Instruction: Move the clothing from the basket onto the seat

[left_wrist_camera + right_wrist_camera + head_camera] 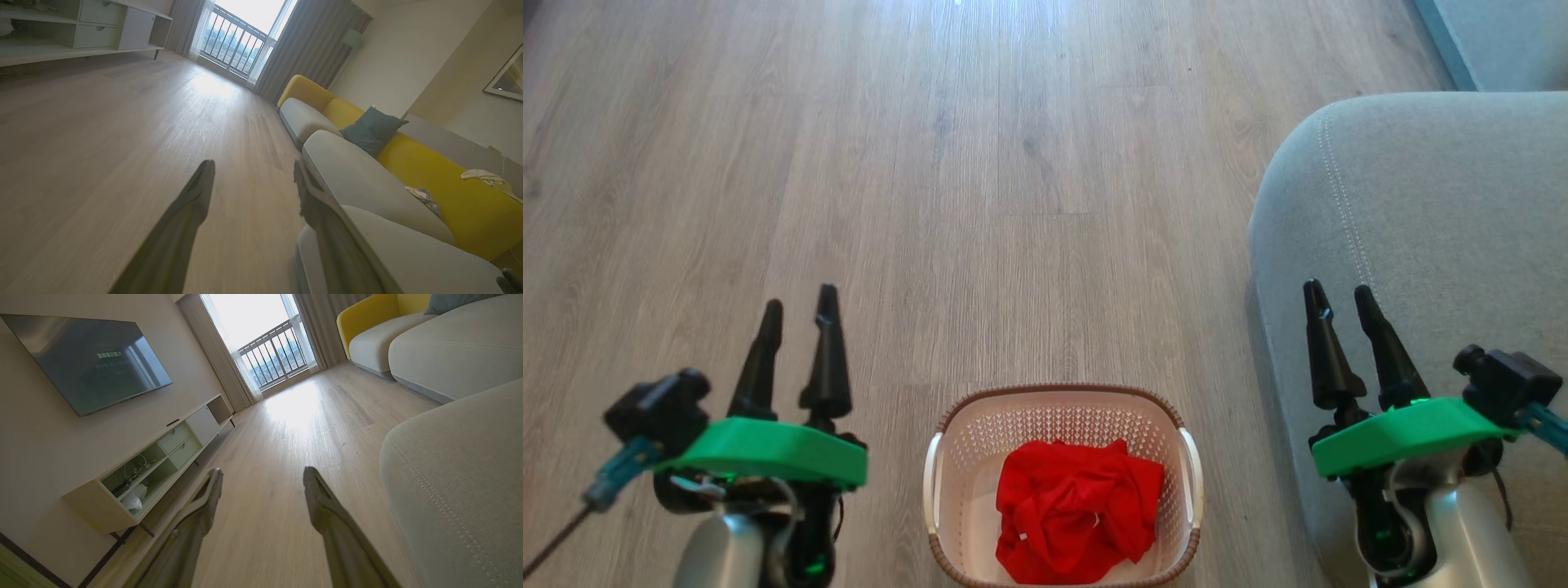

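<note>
Pale wood-plank floor (pixel 1013 163) stretches away in the head view. At the bottom centre stands the basket (pixel 1062 392), cream with a brown rim. The clothing (pixel 1078 510) lies inside it as one crumpled red heap, slightly right of the middle, with no clear long axis. The left gripper (pixel 800 298) hovers at lower left and the right gripper (pixel 1335 287) at lower right. Both are empty, with their fingers fully parted. The basket sits between them but lower in the picture, behind their fingertips, which point away from it. Either arm would have to draw back and dip down to reach the heap, and both look about equally near. The grey seat (pixel 1421 212) rises at the right, with the right gripper over its near edge, so that arm seems better placed for the carry. Nothing lies between the basket and the seat.

Left wrist view: two parted fingers over open floor, with a grey and yellow sofa (pixel 449 192) at the right.

Right wrist view: parted fingers over floor, a television (pixel 90 359) and low cabinet (pixel 163 465) at the left, and the seat at the right.
</note>
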Robot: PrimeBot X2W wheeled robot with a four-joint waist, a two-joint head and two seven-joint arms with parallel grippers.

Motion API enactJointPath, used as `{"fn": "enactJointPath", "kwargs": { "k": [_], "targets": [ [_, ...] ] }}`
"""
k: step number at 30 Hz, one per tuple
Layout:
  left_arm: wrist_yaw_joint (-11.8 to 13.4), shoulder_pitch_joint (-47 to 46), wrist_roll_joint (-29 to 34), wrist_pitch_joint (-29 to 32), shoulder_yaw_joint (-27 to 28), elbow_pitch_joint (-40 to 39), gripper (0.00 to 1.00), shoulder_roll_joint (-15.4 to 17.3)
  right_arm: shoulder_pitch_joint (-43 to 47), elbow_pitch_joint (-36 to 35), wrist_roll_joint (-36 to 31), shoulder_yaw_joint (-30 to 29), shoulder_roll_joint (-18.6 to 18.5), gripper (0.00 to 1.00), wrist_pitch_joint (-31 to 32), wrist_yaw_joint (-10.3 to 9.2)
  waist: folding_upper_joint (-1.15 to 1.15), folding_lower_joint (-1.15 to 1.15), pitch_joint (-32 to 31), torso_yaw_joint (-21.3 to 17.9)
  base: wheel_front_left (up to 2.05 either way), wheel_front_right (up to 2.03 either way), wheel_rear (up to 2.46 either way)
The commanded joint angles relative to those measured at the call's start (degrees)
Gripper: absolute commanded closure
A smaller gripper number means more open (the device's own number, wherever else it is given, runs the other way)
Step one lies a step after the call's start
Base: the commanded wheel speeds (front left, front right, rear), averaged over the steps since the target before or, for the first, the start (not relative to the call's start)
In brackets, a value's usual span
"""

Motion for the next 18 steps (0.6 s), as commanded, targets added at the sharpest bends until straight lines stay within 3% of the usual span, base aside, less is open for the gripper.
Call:
{"fn": "enactJointPath", "kwargs": {
  "k": [1,10,18],
  "targets": [
    [1.14,-2.29,2.82,-0.97,-0.28,-2.50,0.00,1.13,-3.14,-1.79,-1.91,1.16,-0.58,0.00,-0.97,0.00,0.00,0.00,-0.06,-0.02,0.00,0.00,0.00],
    [8.82,-2.50,11.79,-2.48,-8.37,1.28,0.00,5.68,-3.46,2.13,-6.60,2.11,-0.62,0.00,-2.49,0.00,0.00,0.00,-0.29,0.00,0.00,0.00,0.00],
    [15.30,-3.92,16.13,-3.82,-15.32,3.59,0.00,8.84,-3.61,5.90,-11.70,2.66,-0.65,0.00,-3.85,0.00,0.00,0.00,-0.55,0.12,0.00,0.00,0.00]
  ]
}}
